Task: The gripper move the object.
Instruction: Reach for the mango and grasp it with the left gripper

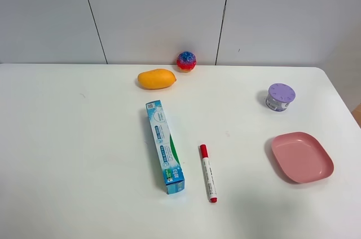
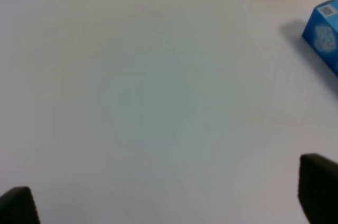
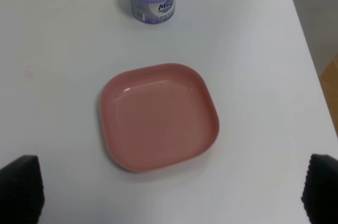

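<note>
Mango (image 1: pixel 156 79) lies untouched, far side of table (image 1: pixel 67 154). Left gripper (image 2: pixel 169 197) spread wide, empty. Best to close gently across its narrow middle.

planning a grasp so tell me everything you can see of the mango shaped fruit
The mango-shaped fruit is orange-yellow and oval, with one end narrowing to a blunt point. Its skin looks smooth, whole and unmarked. It lies on its side on the white table, near the far edge, with the pointed end on the side of the speckled ball. The ball sits close by but seems apart from it, so only the table touches it. The left wrist view catches just its edge.
</note>
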You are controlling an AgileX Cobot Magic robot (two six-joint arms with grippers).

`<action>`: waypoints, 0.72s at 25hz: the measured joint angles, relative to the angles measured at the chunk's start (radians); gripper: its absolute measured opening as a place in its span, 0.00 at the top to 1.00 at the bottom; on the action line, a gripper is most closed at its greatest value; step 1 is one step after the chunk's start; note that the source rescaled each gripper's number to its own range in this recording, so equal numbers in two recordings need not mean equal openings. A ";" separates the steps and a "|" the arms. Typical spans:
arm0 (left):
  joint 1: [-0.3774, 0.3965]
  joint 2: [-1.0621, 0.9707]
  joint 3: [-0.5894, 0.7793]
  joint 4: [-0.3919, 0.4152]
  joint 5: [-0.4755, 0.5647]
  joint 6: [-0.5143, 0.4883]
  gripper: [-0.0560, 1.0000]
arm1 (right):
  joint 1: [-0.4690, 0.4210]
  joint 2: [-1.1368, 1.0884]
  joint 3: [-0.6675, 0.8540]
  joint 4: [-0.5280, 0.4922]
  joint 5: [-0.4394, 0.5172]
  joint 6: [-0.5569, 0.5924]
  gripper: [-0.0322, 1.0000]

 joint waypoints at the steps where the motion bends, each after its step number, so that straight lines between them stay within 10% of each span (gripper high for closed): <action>1: 0.000 0.057 -0.024 -0.005 -0.008 -0.003 0.00 | 0.000 0.000 0.000 0.000 0.000 0.000 0.00; 9: 0.000 0.613 -0.324 -0.013 -0.123 0.172 0.00 | 0.000 0.000 0.000 0.000 0.000 0.000 0.00; 18: 0.000 1.081 -0.690 -0.119 -0.154 0.704 0.00 | 0.000 0.000 0.000 0.000 0.000 0.000 0.00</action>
